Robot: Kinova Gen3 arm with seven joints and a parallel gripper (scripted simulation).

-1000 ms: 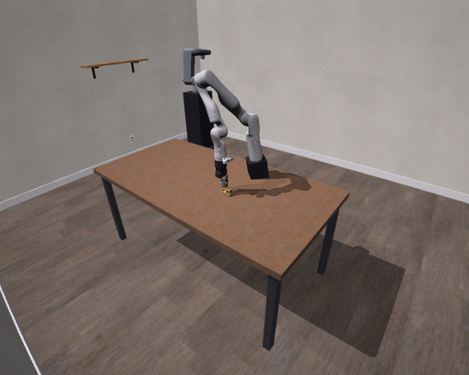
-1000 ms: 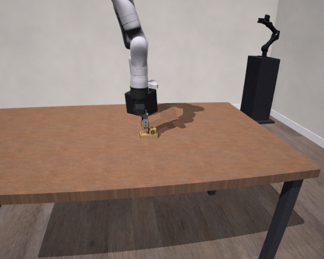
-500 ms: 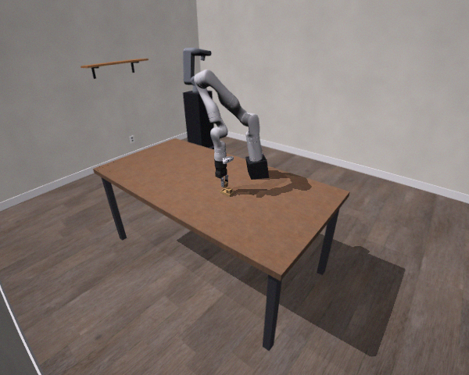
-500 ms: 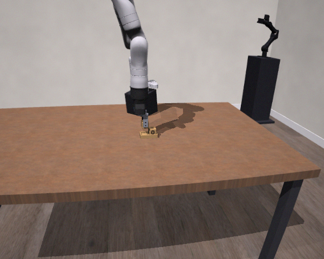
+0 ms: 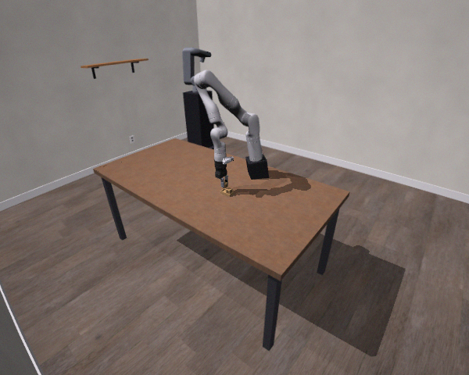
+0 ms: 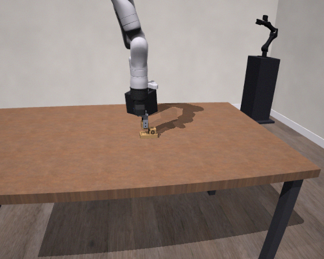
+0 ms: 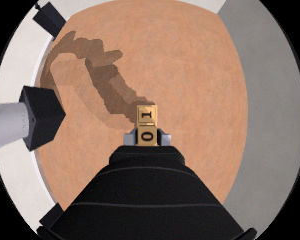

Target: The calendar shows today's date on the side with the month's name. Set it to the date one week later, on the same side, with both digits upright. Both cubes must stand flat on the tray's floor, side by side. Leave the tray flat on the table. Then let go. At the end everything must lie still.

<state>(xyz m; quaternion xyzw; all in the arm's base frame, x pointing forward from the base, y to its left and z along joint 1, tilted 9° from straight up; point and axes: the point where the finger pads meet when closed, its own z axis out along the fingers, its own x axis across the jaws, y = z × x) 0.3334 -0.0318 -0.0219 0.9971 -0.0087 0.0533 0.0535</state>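
The arm is hanging over the middle of the surface (image 6: 73, 156), its jaws (image 6: 145, 122) gripping one number cube (image 6: 142, 123) lifted just above the small wooden tray (image 6: 145, 136). The other cube (image 6: 152, 130), showing a 0, is sitting in the tray. It looks like the re-seating step: next the held cube is needing the right face turned toward the month side, upright, then lowering flat beside its neighbour.
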